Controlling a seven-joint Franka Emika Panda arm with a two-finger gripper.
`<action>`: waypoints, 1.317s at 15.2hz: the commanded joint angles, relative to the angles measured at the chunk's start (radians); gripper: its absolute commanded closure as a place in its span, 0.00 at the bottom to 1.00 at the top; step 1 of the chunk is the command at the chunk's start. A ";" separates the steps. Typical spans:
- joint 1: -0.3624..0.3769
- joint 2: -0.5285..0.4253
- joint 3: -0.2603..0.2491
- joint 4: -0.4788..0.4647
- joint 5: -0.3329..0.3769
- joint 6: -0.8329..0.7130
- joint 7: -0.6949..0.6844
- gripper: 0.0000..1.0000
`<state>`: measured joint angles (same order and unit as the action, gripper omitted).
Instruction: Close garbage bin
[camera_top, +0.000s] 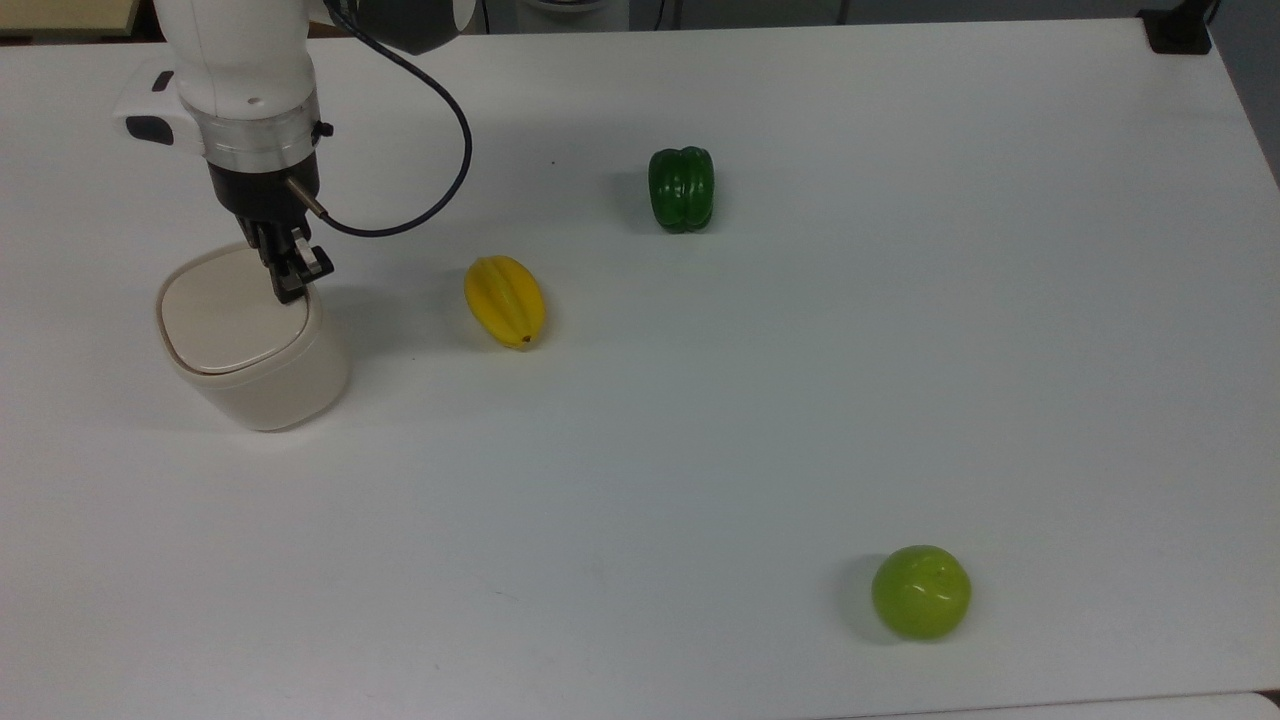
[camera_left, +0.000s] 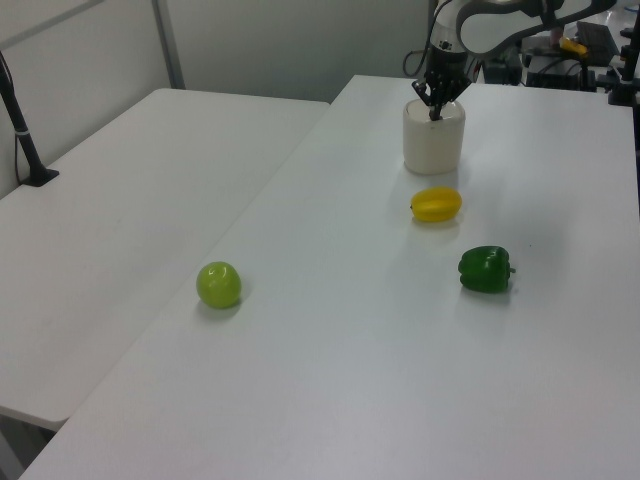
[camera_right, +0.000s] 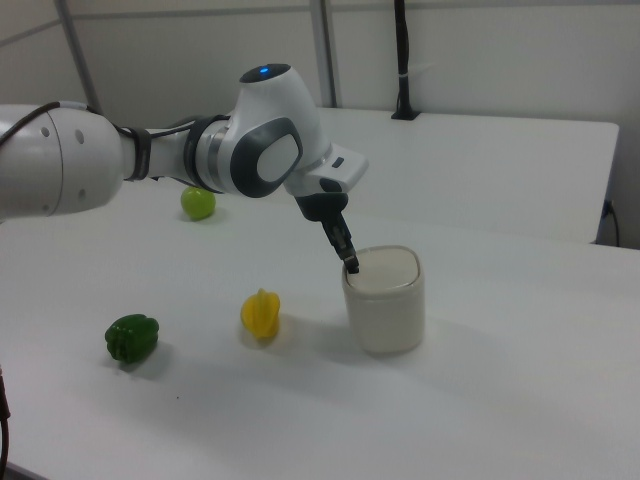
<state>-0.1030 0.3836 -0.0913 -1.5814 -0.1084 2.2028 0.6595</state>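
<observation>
My arm (camera_right: 60, 160) is glossy white with rounded, bulging links, and grey caps cover the joints — one big round cap faces out in the right view, with a small blue light glowing on top of that link. A silver metal ring (camera_top: 262, 135) circles my wrist above a black gripper (camera_top: 290, 283) with slim dark fingers. A thin black cable (camera_top: 440, 95) loops from the wrist.
</observation>
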 joint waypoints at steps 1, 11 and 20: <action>-0.001 0.006 -0.004 -0.012 -0.007 -0.020 0.022 1.00; -0.018 -0.081 -0.004 0.064 0.064 -0.146 -0.011 1.00; -0.006 -0.126 0.033 0.133 0.190 -0.438 -0.174 0.97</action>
<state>-0.1128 0.2967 -0.0608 -1.4543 0.0275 1.8514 0.5712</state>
